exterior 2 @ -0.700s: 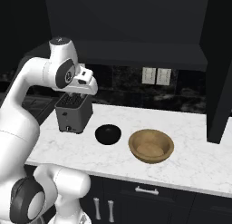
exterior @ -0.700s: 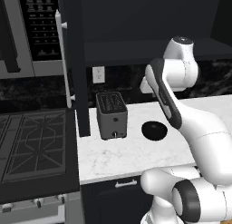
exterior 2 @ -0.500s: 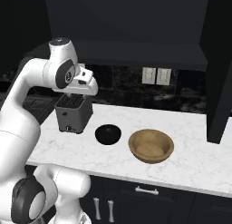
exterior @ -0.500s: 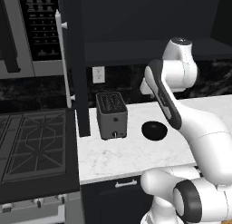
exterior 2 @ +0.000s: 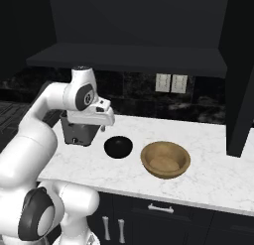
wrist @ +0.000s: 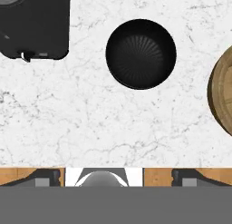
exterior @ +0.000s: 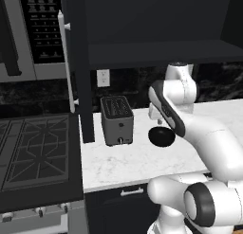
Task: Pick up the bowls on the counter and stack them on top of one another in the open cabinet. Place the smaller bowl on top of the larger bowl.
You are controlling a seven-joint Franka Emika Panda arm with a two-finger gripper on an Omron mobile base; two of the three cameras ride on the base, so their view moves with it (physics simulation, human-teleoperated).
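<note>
Pretty clearly a home kitchen, rendered rather than real. You've got a white marble counter (exterior 2: 208, 174) over dark drawers (exterior 2: 163, 209), a black gas stove top (exterior: 33, 152) with a microwave (exterior: 33, 34) above it, and dark wall cabinets (exterior 2: 134, 35). A grey toaster (exterior: 116, 119) sits under wall outlets (exterior 2: 170, 83), with bowls nearby.

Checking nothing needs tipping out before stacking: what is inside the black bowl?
The black bowl looks empty from above: only its dark ribbed inner surface shows. In the right base view its near wall hides the bottom. The wooden bowl beside it looks empty too.
</note>
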